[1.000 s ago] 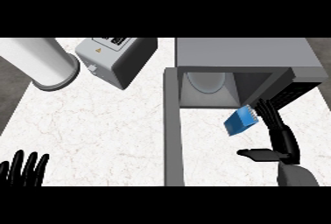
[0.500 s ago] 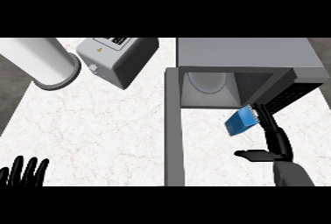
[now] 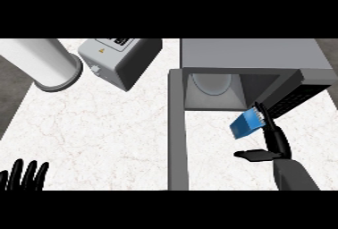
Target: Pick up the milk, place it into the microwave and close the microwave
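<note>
Blue rectangular milk carton point(image 3: 247, 125) sits tilted against your right hand point(image 3: 276, 144), fingers straight, thumb spread away, nothing wrapped round it, just outside the mouth of the boxy grey metal microwave point(image 3: 254, 56). Risk: the smooth flat-sided carton could slide off since nothing clamps it, or clip the dark keypad panel point(image 3: 297, 95) beside the opening. The round white plate point(image 3: 211, 84) inside looks glossy, so tipping is possible. Flat grey door point(image 3: 177, 143) stands open. Left hand point(image 3: 23, 176) rests open, lower left, by the veined white marble counter point(image 3: 99, 134).
</note>
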